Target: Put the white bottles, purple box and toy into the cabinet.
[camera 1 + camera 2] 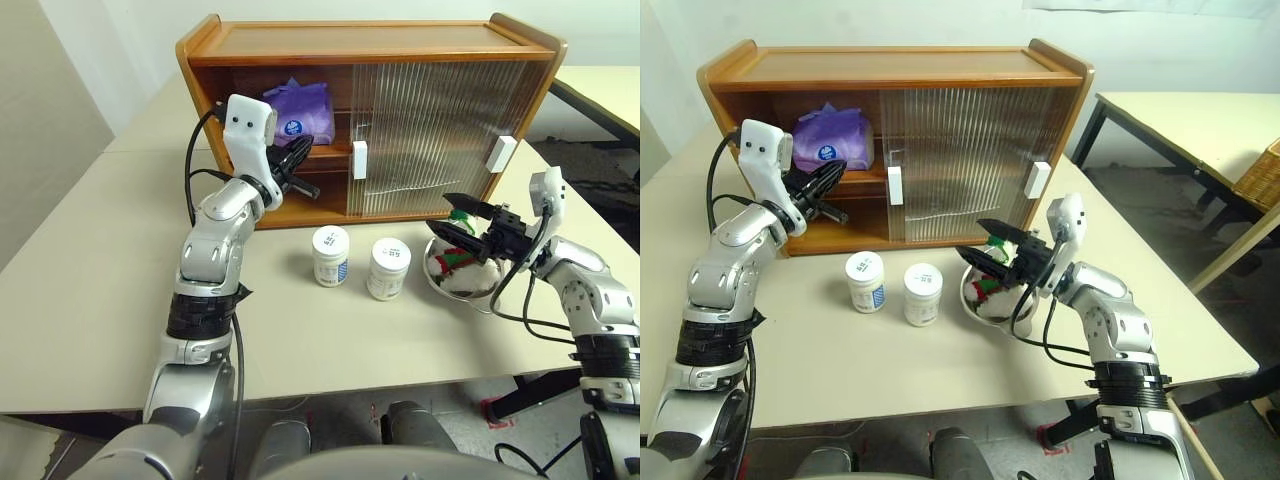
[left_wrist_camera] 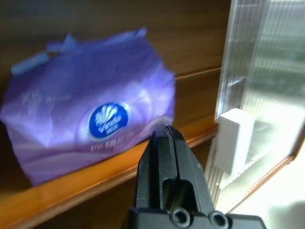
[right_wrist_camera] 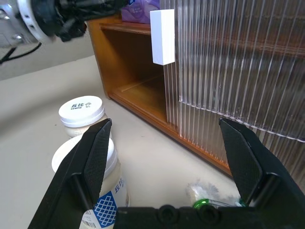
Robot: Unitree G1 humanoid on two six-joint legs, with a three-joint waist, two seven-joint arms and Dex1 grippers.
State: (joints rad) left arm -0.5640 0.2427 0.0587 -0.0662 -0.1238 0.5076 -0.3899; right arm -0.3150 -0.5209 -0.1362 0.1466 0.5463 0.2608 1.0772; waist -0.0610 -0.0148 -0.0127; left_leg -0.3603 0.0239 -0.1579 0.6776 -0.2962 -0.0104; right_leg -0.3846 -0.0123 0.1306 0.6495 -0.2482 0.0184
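The cabinet (image 1: 370, 40) stands at the back of the table, its left side open. On its upper shelf lies the purple box (image 1: 300, 110), seen close up in the left wrist view (image 2: 90, 114). My left gripper (image 1: 303, 170) is shut and empty, level in front of that open side, just below the box. Two white bottles (image 1: 331, 255) (image 1: 388, 268) stand side by side on the table before the cabinet. To their right the toy (image 1: 462, 268) lies in a steel bowl (image 1: 440, 285). Just above the bowl, my right gripper (image 1: 440, 213) hangs open, holding nothing.
Ribbed sliding doors with white handles (image 1: 359, 160) (image 1: 501, 153) cover the cabinet's middle and right. A second table (image 1: 1180, 110) and a wicker basket (image 1: 1265, 170) stand off to the right. The near table edge runs well in front of the bottles.
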